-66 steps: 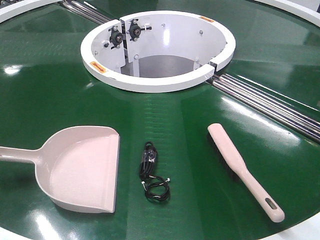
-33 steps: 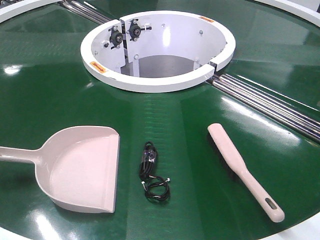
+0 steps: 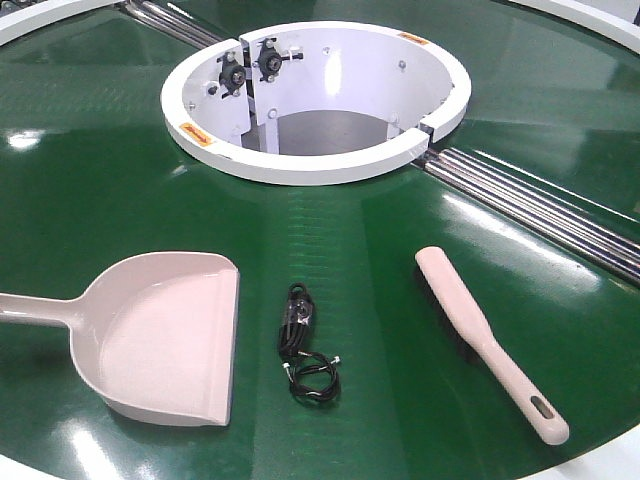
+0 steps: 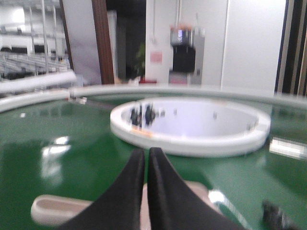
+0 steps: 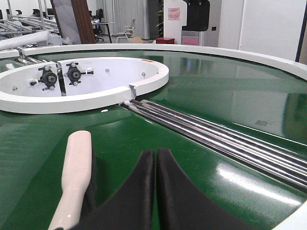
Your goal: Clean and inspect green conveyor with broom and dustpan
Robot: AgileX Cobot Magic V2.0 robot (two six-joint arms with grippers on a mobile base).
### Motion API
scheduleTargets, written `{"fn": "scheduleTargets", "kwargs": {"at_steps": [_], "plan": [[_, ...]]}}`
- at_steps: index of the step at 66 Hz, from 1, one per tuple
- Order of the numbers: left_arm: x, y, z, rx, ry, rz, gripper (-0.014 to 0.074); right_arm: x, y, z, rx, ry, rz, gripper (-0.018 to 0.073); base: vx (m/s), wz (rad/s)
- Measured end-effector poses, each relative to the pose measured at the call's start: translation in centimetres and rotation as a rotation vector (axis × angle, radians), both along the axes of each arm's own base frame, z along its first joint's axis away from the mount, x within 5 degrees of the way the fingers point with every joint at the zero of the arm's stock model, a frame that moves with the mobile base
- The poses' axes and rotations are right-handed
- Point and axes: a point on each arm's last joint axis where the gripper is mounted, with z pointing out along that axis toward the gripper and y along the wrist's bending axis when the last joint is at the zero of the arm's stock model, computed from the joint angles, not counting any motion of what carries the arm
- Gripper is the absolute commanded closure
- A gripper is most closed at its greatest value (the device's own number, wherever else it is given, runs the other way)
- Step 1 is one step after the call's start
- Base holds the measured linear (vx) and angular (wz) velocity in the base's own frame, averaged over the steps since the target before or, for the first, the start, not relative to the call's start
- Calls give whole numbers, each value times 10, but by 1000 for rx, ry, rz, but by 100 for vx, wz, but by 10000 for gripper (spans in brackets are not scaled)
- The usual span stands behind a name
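Note:
The green conveyor (image 3: 350, 250) fills the front view, crossed by silver rollers (image 3: 540, 205). On it at the lower left lies the pale dustpan (image 3: 165, 335), handle pointing left. The broom (image 3: 485, 335) lies at the lower right, bristles down, slotted handle end toward the near edge. Neither gripper shows in the front view. In the left wrist view my left gripper (image 4: 146, 152) is shut and empty, above the blurred dustpan (image 4: 57, 210). In the right wrist view my right gripper (image 5: 155, 153) is shut and empty, just right of the broom (image 5: 76, 172).
A black coiled cable (image 3: 303, 345) lies between dustpan and broom. The white ring-shaped housing (image 3: 310, 95) sits at the belt's middle, with black fittings inside. A white outer rim (image 5: 268, 57) borders the belt. The rollers (image 5: 216, 139) run to the right of the right gripper.

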Motion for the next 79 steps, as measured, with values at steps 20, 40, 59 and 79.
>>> {"fn": "scheduleTargets", "kwargs": {"at_steps": [20, 40, 59, 79], "plan": [[0, -2, 93, -30, 17, -30, 603, 0, 0, 0, 0, 0, 0, 568, 0, 0], [46, -11, 113, 71, 417, -51, 603, 0, 0, 0, 0, 0, 0, 568, 0, 0], [67, -14, 95, 74, 581, -59, 516, 0, 0, 0, 0, 0, 0, 568, 0, 0], [75, -15, 87, 127, 642, -69, 90, 0, 0, 0, 0, 0, 0, 568, 0, 0]]}}
